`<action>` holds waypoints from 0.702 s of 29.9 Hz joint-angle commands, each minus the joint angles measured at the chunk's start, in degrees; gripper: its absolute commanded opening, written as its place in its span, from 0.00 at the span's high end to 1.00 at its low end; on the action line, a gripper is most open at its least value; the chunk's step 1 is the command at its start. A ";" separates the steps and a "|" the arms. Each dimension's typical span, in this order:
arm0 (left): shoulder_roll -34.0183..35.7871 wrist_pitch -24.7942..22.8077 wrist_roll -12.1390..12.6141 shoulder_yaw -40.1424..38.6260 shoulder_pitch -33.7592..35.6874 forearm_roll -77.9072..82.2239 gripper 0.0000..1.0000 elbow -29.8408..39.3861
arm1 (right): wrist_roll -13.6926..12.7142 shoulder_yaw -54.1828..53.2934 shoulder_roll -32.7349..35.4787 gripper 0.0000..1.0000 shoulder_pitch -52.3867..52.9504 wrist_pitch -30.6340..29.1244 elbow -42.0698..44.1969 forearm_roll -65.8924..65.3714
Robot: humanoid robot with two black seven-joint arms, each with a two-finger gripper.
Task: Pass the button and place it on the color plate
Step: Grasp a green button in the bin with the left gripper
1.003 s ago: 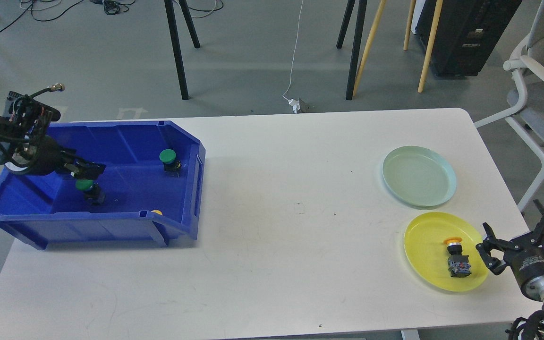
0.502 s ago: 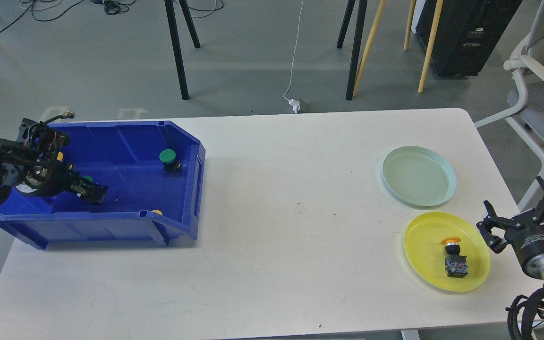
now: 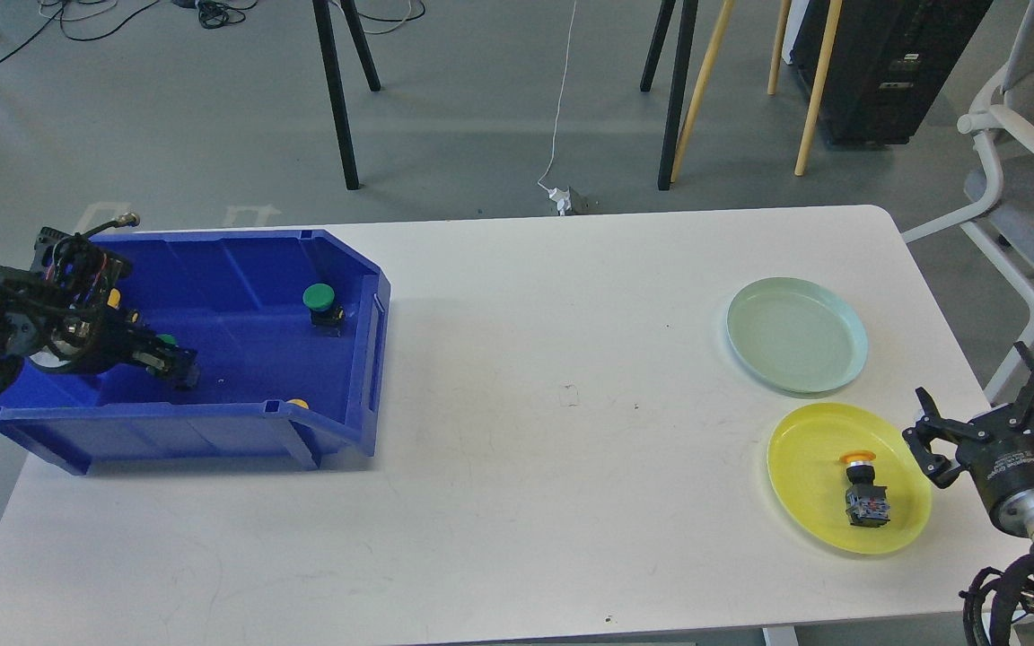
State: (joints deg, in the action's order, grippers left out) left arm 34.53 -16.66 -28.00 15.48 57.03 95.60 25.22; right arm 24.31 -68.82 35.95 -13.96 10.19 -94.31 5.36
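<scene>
Our left gripper [image 3: 178, 366] reaches down into the blue bin [image 3: 239, 269] from its left side, and its dark fingers merge with the black body of a push button there, so we cannot tell whether they are spread or closed on it. Only a sliver of that green-capped button [image 3: 167, 340] shows above the fingers; its lower part cannot be made out. Our left wrist also covers part of two small yellow pieces by the bin's left wall, too little of them showing to name. Farther right in the bin a second green button [image 3: 320, 301] stands upright near the right wall, well apart from the gripper. A yellow button cap [image 3: 299, 404] peeks over the bin's front rim, the rest cut off by the rim. Across the white table [image 3: 517, 449], our right gripper [image 3: 928, 443] hovers just beside the right edge of the yellow plate [image 3: 804, 458] with its fingers spread wide and nothing between them. On that plate the orange-capped button [image 3: 863, 487] lies on its side, cap pointing away from us, near the gripper but not touching it. The pale green plate [image 3: 796, 334] sits just beyond the yellow one. Our right arm is cut off at the frame's lower right corner.
</scene>
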 commanded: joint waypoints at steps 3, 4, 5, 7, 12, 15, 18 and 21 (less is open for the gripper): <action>0.45 1.89 0.00 -0.01 -0.16 0.29 0.93 0.53 | 0.03 0.00 0.00 0.01 -0.11 0.01 0.09 -0.09; 0.36 1.98 0.00 -0.10 0.01 0.29 0.95 0.79 | 0.03 0.00 0.00 0.01 -0.02 0.01 0.09 0.00; 0.45 1.89 0.00 -0.53 0.27 0.20 0.95 1.32 | 0.03 -0.09 0.00 0.01 -0.02 0.01 0.09 -0.09; 1.15 1.81 0.00 -0.80 0.71 0.20 0.96 3.16 | 0.03 -0.18 0.00 0.01 0.24 0.09 0.09 -0.09; 8.69 -1.08 0.00 -4.83 6.24 -1.29 0.95 15.96 | -0.06 0.79 1.23 0.01 4.27 0.09 0.09 -1.49; 13.79 -7.49 0.00 -13.86 7.48 -7.15 0.95 29.49 | -0.58 2.98 3.59 0.01 9.28 0.01 0.26 -7.27; 13.29 -10.41 0.00 -22.14 6.35 -15.85 0.95 37.08 | -1.55 7.10 5.80 0.01 15.17 -0.17 0.44 -18.16; 6.98 -10.68 0.00 -26.54 4.24 -26.74 0.95 39.73 | -2.87 12.28 6.06 0.01 21.49 -0.96 0.35 -26.26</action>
State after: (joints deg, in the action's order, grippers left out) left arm 46.65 -26.75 -27.97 -6.74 62.90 78.19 62.08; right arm 22.55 -61.24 41.47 1.68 9.94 -93.90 -13.25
